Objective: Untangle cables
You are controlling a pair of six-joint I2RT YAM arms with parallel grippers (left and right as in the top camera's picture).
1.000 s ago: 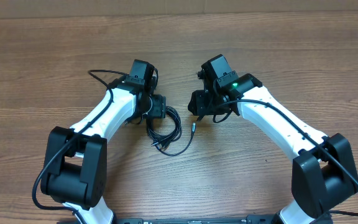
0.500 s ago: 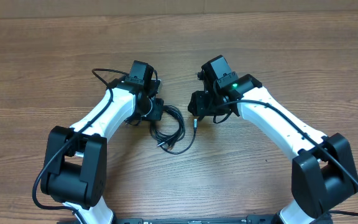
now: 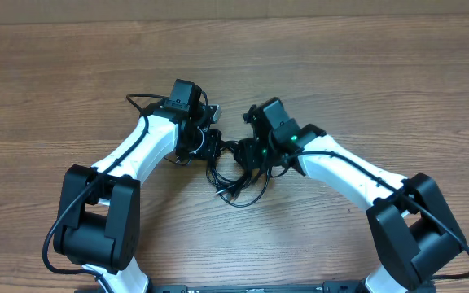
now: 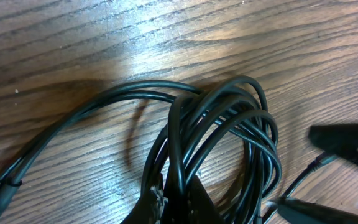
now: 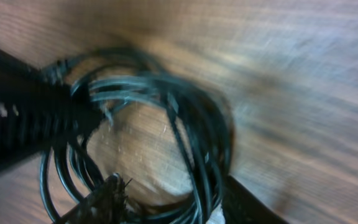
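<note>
We've now got the left tool (image 4: 169,200) clamped on the cables (image 4: 229,118), and the right tool (image 5: 169,194) has swung in half-open over them, so teasing apart looks next.

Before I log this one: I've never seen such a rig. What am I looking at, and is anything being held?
Two white robot arms work at a wooden table, seen here from above. The other two pictures come from a camera on each wrist. Between the left arm and the right arm lies a bundle of thin black cables. The left jaws are shut, pinching strands of it. The right jaws stand open with strands between them, though that picture is blurred.
</note>
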